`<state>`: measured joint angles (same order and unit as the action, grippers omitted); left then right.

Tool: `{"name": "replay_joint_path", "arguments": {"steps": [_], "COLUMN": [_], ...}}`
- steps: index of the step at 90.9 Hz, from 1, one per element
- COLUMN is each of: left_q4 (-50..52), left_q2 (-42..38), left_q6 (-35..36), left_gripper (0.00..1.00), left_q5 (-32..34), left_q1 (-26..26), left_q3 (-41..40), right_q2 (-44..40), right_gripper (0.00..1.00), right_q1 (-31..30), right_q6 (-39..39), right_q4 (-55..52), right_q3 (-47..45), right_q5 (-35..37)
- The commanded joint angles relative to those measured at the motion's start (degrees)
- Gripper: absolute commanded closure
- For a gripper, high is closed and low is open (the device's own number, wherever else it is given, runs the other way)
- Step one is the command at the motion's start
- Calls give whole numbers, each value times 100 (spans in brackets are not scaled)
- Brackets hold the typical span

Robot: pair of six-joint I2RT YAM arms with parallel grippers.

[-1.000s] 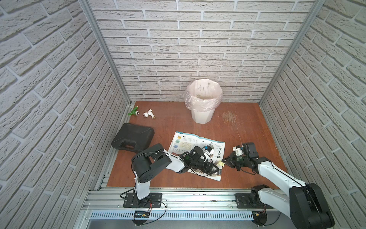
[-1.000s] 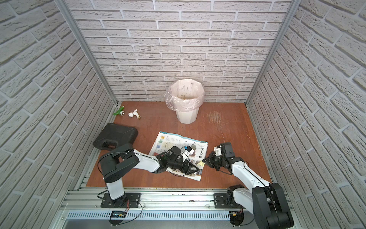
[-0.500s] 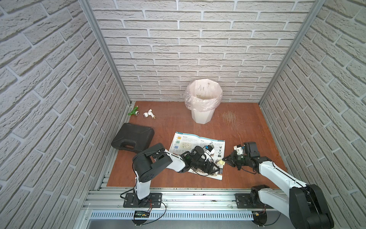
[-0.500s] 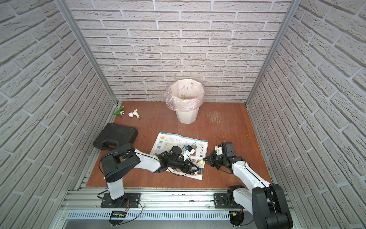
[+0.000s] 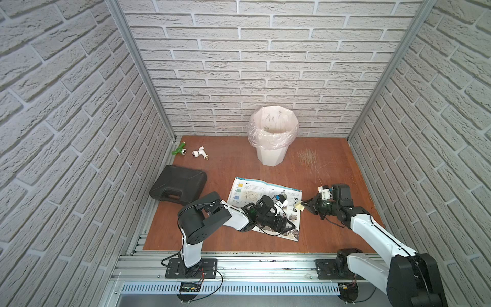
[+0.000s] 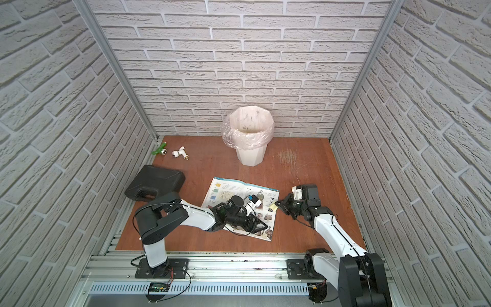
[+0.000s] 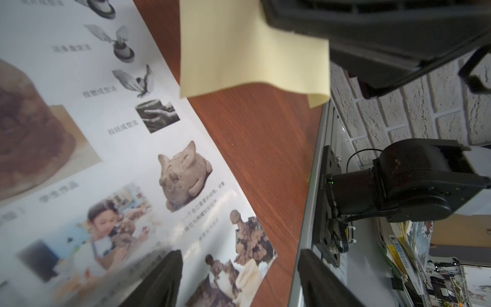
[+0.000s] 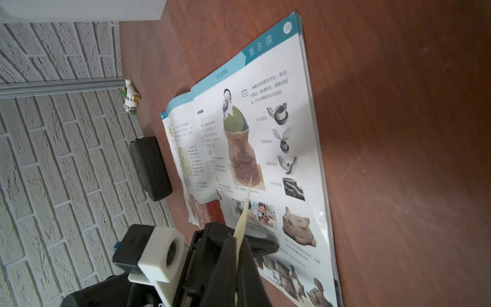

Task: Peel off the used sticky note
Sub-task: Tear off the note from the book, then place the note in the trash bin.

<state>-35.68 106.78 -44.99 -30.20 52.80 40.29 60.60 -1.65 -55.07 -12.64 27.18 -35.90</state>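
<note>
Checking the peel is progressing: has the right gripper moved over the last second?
Yes. The right gripper, shut on the used sticky note, has shifted along the open book's outer edge toward the bin, away from the front rail.

Wooden board (image 5: 225, 164), book (image 5: 247, 190), case (image 5: 178, 184), bin (image 5: 271, 155), perhaps fittings (image 5: 199, 153)

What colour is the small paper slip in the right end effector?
The small paper slip is plain pale yellow, clearest in the left wrist view.

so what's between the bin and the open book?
Nothing: only bare brown floor between the bin and the book, seen in both top views.
</note>
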Motion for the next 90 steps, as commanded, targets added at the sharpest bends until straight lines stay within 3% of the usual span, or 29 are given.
{"name": "replay_joint_path", "arguments": {"steps": [1,24,52,71,90], "left_q4": [1308,1719,1316,1089,1021], "left_q2": [172,-437,-894,-1024,-1405], "left_q6": [19,192,9,-115,-165], "left_gripper": [31,26,23,21,20], "left_q5": [201,299,424,451,632], "left_q1": [51,-62,-388,-593,-885], "left_q3": [-176,83,259,229,-69], "right_q2": [-182,-261,133,948,2316], "right_gripper": [97,97,97,96,94], "right_q1": [39,34,-7,-227,-643], "right_q6": [187,551,500,578,904], "right_q4": [-90,-598,-293,-197,-554], "right_q3": [462,1628,2930,4234,6090], "right_q5": [80,329,386,502,655]}}
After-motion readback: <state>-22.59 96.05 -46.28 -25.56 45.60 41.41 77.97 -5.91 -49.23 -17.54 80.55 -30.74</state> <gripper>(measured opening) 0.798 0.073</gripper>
